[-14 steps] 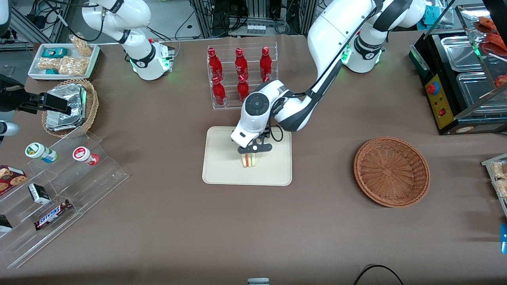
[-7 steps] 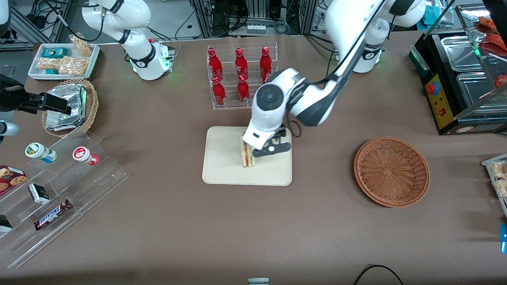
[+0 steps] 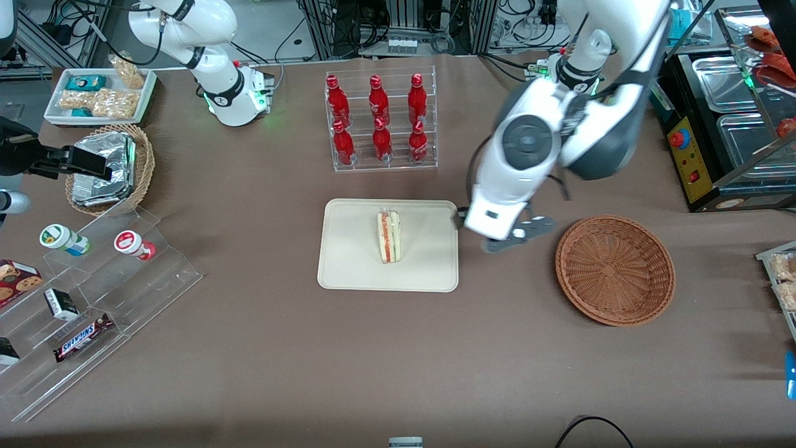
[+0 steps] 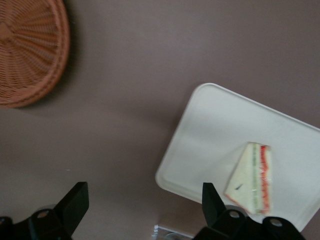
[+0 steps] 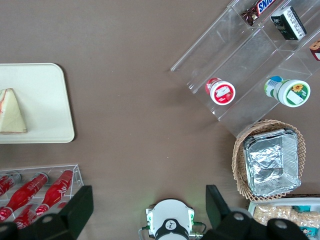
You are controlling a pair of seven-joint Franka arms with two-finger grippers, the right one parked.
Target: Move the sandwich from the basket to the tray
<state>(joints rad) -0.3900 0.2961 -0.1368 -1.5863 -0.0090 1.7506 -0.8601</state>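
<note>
The sandwich point(image 3: 388, 236) stands on its edge in the middle of the cream tray point(image 3: 348, 264), free of any grip. It also shows in the left wrist view point(image 4: 252, 180) and the right wrist view point(image 5: 12, 112). My left gripper point(image 3: 515, 236) hangs open and empty above the bare table, between the tray and the reddish-brown wicker basket point(image 3: 614, 270). In the left wrist view the gripper point(image 4: 142, 200) has its fingers wide apart with only tablecloth between them, the tray point(image 4: 215, 125) and the empty basket point(image 4: 30, 50) to either side.
A clear rack of red bottles point(image 3: 379, 121) stands farther from the camera than the tray. Toward the parked arm's end are a stepped clear shelf of snacks point(image 3: 93, 298), a paler basket of foil packets point(image 3: 112, 168) and a white snack tray point(image 3: 99, 93). A black appliance point(image 3: 715, 124) stands at the working arm's end.
My gripper rose and swung off the tray toward the basket. The sandwich stays standing on the tray.
</note>
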